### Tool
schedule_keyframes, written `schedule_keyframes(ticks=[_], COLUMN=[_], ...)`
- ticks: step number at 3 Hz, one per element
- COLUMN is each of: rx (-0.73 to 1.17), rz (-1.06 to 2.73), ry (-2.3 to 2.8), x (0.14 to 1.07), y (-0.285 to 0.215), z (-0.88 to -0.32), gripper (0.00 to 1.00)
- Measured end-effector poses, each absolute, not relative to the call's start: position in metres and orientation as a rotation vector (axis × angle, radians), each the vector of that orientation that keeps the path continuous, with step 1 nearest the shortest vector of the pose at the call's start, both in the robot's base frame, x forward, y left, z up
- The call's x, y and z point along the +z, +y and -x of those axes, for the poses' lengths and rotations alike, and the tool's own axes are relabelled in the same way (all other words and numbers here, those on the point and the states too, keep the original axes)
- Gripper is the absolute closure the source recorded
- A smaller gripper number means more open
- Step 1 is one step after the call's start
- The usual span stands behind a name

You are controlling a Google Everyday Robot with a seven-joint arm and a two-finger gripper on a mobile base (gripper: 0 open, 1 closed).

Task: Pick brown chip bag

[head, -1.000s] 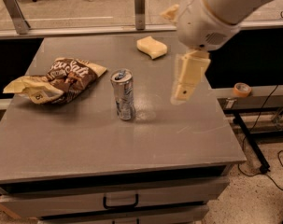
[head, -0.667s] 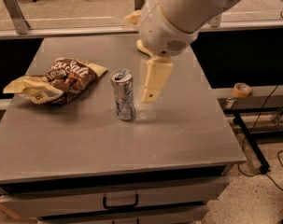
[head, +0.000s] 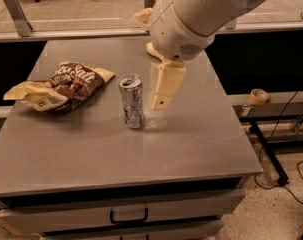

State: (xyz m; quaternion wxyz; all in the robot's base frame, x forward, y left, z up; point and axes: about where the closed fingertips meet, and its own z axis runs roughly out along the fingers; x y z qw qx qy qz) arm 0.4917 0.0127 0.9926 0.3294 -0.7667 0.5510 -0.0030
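While the brown chip bag [head: 66,85] lies crumpled on the desk's [head: 191,149] left side, the tool [head: 161,100] hangs just right of the silver can [head: 131,101], gripping nothing visible; it is fully open.

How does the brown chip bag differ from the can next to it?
The brown chip bag lies flat and crumpled; the silver can stands upright. The bag is wider, the can taller. Both sit on the table; the gripper hangs beside the can, opposite the bag.
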Motion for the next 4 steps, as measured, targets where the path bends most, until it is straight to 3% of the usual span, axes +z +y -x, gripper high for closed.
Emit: schedule_keyframes(ticks=[4], rx=[0.124], rz=[1.979], ry=[1.304], x=[0.926], y=[0.151], z=[-0.537], gripper=[0.0])
